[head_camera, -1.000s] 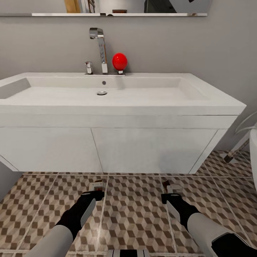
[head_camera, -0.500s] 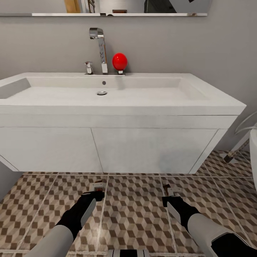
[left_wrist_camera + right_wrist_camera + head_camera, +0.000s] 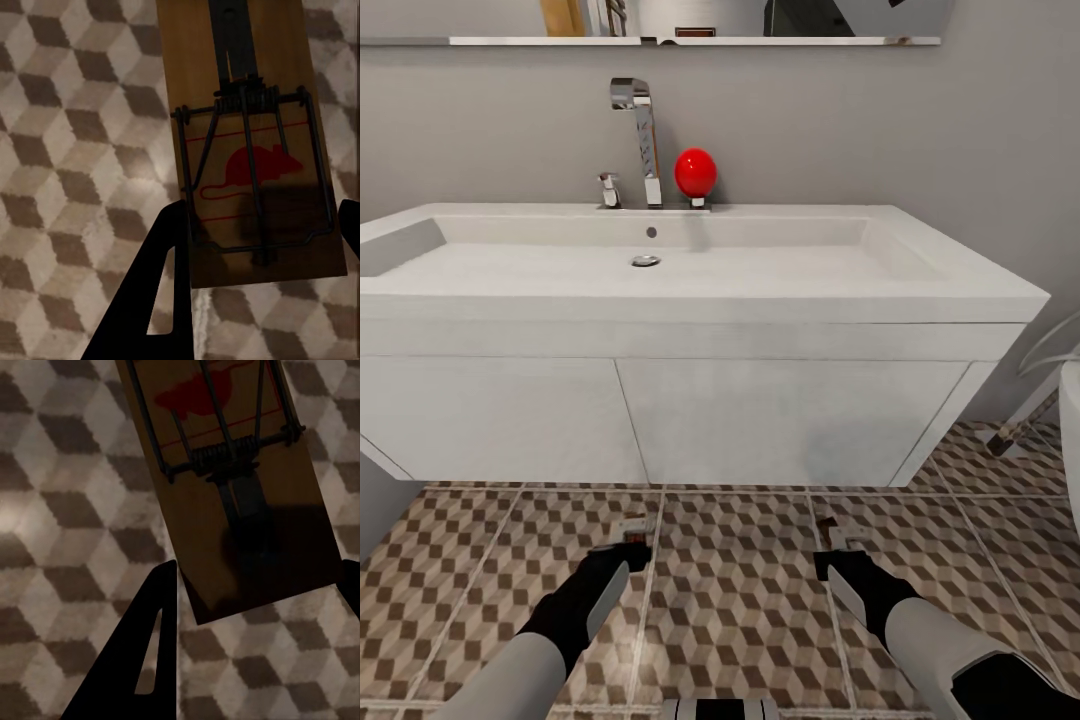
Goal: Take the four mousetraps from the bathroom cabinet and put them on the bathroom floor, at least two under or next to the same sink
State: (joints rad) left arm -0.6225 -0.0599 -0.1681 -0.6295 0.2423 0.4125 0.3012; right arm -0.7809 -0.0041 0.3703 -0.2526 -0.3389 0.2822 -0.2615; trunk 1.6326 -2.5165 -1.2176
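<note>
We hold our left gripper [image 3: 632, 530] low over the cube-patterned brown and beige tiled floor [image 3: 740, 600], jaws closed on a flat wooden mousetrap [image 3: 251, 150] printed with a red mouse, no words. Our right gripper [image 3: 828, 532] likewise clamps a second wooden trap [image 3: 229, 472], both before the white sink unit [image 3: 660, 300], ready to set down.
</note>
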